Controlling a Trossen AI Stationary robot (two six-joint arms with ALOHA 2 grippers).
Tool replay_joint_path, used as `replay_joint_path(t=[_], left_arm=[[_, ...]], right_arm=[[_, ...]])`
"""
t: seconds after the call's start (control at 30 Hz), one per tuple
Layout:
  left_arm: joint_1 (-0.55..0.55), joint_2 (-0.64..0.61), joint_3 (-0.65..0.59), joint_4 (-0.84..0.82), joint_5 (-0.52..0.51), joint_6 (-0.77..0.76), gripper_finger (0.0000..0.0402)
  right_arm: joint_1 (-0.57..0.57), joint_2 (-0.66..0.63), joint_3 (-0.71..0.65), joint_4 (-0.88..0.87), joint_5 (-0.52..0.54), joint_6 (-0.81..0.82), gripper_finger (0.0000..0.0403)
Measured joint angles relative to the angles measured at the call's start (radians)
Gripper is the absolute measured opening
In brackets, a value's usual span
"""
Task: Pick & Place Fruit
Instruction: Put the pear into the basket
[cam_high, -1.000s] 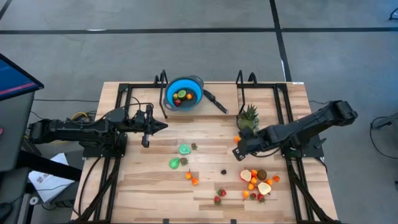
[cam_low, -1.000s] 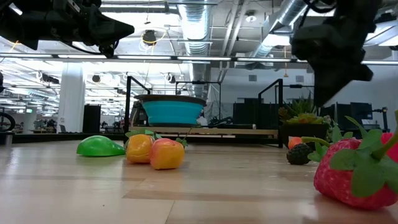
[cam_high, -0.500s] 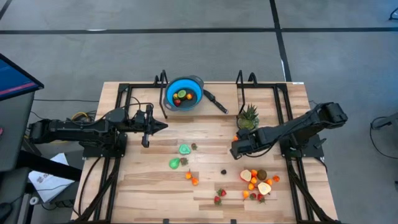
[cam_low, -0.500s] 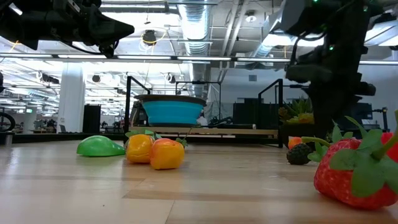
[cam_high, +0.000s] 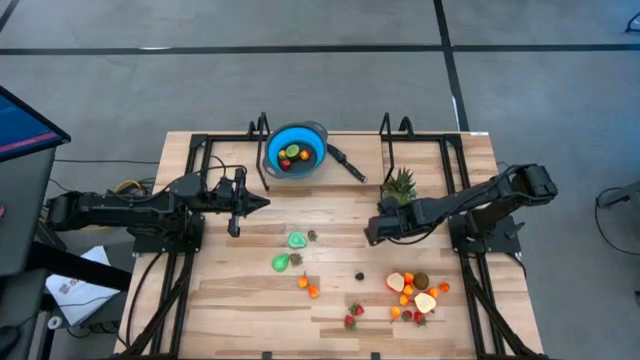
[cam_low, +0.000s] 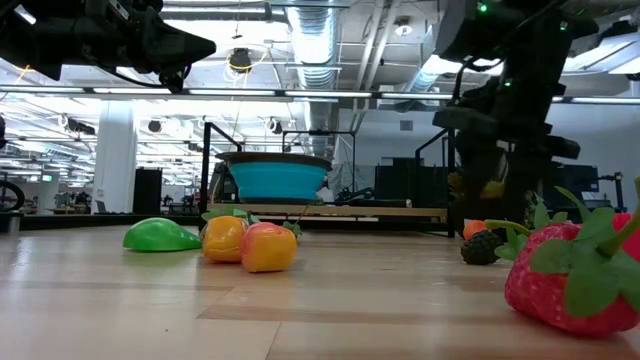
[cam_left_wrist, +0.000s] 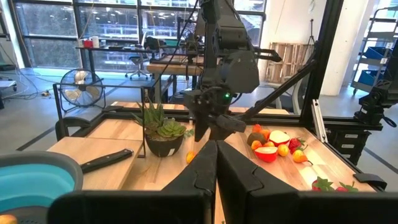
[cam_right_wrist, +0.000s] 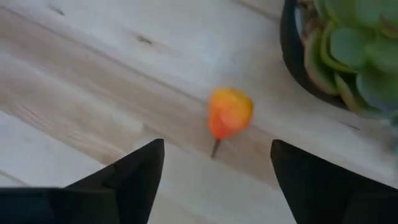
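A small orange fruit lies on the wooden table beside the potted plant. My right gripper hangs open just above it, pointing steeply down, one finger on either side and clear of it. In the high view this gripper covers the fruit. More fruit lies about the table: two green pieces, orange bits, a dark berry, strawberries and a mixed cluster. The blue bowl at the far edge holds a few fruits. My left gripper is shut and hovers level over the table's left half.
A spiky green plant in a dark pot stands close behind my right gripper. The black knife beside the bowl points toward it. Black frame rails run along the table's far and side edges.
My right gripper has sunk toward the table and shifted toward its left edge, coming over the orange fruit by the plant, and its fingers have opened wide. No fruit has moved.
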Motion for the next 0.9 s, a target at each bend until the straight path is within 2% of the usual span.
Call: replay_joint_path(t=[0.17, 0.33, 0.9], left_arm=[[0.0, 0.0, 0.0, 0.0, 0.0, 0.0, 0.0002], [0.0, 0.0, 0.0, 0.0, 0.0, 0.0, 0.0002], [0.0, 0.0, 0.0, 0.0, 0.0, 0.0, 0.0002]], right_arm=[[-0.004, 0.0, 0.0, 0.01, 0.01, 0.0, 0.029], [-0.006, 0.0, 0.0, 0.007, 0.077, 0.024, 0.029], [0.011, 0.0, -0.013, 0.02, 0.081, 0.09, 0.029]])
